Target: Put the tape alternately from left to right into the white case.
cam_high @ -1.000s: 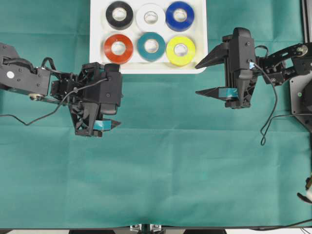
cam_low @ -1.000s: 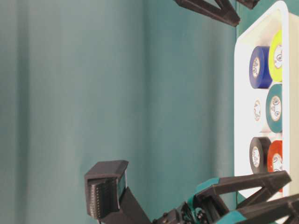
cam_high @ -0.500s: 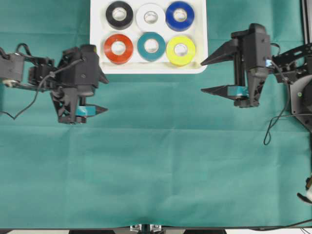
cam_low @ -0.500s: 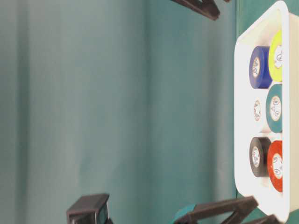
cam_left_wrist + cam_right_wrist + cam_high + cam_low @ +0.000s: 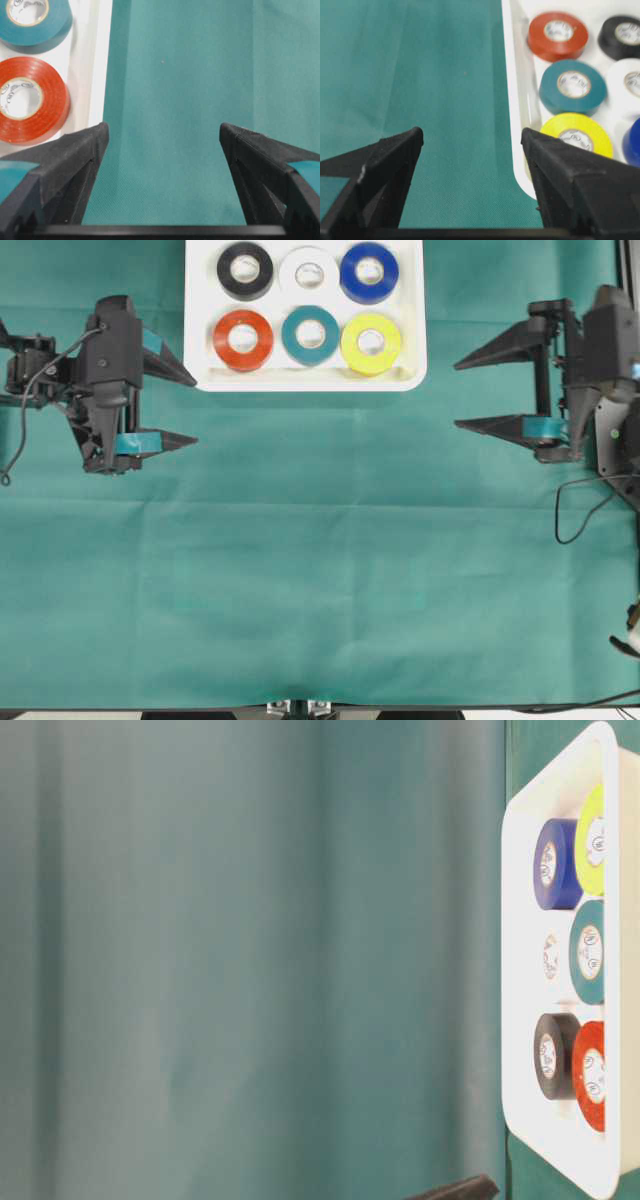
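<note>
Your desk (image 5: 330,580), covered in green cloth, is carrying nothing loose; the work is all sitting in the white case (image 5: 200,340) at the top middle of the overhead view. The case is lying flat, so its raised rim is keeping the rolls from sliding out.

All six rolls of tape are resting inside on their flat faces, cores up, in two rows of three: black roll (image 5: 245,270), white roll (image 5: 309,275) and blue roll (image 5: 369,272) in the far row, red roll (image 5: 243,339), teal roll (image 5: 310,335) and yellow roll (image 5: 371,343) in the near row. They're sitting close together, so the case looks full. I'm judging the placing done.

Your left pincer (image 5: 178,400) is hanging just left of the case, jaws spread wide and gripping nothing. Your right pincer (image 5: 468,395) is sitting near the right side of the case, likewise wide and bare. Both are hanging clear of the rim, probably to avoid knocking a roll.
</note>
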Robot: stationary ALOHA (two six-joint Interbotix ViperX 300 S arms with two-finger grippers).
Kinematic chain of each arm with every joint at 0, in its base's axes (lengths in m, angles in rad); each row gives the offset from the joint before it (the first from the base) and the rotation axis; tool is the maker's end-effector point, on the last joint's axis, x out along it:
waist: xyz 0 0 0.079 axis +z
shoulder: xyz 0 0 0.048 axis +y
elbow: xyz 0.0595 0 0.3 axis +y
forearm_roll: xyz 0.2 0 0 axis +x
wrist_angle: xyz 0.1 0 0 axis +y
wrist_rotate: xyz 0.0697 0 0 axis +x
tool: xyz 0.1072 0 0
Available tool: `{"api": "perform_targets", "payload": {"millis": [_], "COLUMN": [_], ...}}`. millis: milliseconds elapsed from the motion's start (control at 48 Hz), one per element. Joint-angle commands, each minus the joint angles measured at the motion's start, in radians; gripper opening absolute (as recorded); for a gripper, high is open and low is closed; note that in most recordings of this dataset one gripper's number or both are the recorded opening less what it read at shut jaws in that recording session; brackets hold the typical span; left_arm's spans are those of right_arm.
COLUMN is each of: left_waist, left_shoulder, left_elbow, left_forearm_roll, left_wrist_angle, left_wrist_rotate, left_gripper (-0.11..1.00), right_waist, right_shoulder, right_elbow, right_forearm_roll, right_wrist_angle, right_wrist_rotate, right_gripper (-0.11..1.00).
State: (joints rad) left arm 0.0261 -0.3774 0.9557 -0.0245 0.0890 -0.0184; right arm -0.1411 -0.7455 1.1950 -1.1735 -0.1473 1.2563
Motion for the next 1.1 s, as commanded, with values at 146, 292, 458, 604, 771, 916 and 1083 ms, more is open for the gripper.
{"api": "perform_targets", "payload": {"millis": [146,292,458,604,771,916,1083], "left_waist": [0.003,0.005,0.005,0.005,0.005,0.005,0.005], "left_shoulder": [-0.055,-0.094,-0.135,-0.179,-0.245,-0.307,-0.382], "left_elbow": [0.012,0.035,0.071,0.103,0.144,0.184,0.221], "left_forearm_roll": [-0.002,-0.002,-0.002,-0.002,-0.002,-0.002,-0.002], "left_wrist_angle": [-0.015,-0.021,-0.037,-0.052,-0.055,-0.055,-0.057], "left_wrist_rotate": [0.002,0.002,0.002,0.003,0.002,0.002,0.002], "left_gripper": [0.68,0.68,0.68,0.68,0.68,0.68,0.68], "right_waist": [0.003,0.003,0.003,0.003,0.003,0.003,0.003], "right_shoulder": [-0.095,-0.155,-0.209,-0.238,-0.247,-0.247,-0.249], "right_elbow": [0.038,0.072,0.100,0.117,0.130,0.141,0.147], "right_forearm_roll": [0.025,0.037,0.046,0.052,0.061,0.061,0.061], "right_wrist_angle": [0.015,0.046,0.061,0.063,0.063,0.063,0.063], "right_wrist_rotate": [0.002,0.003,0.003,0.005,0.011,0.023,0.032], "right_gripper": [0.83,0.83,0.83,0.83,0.83,0.83,0.83]}}
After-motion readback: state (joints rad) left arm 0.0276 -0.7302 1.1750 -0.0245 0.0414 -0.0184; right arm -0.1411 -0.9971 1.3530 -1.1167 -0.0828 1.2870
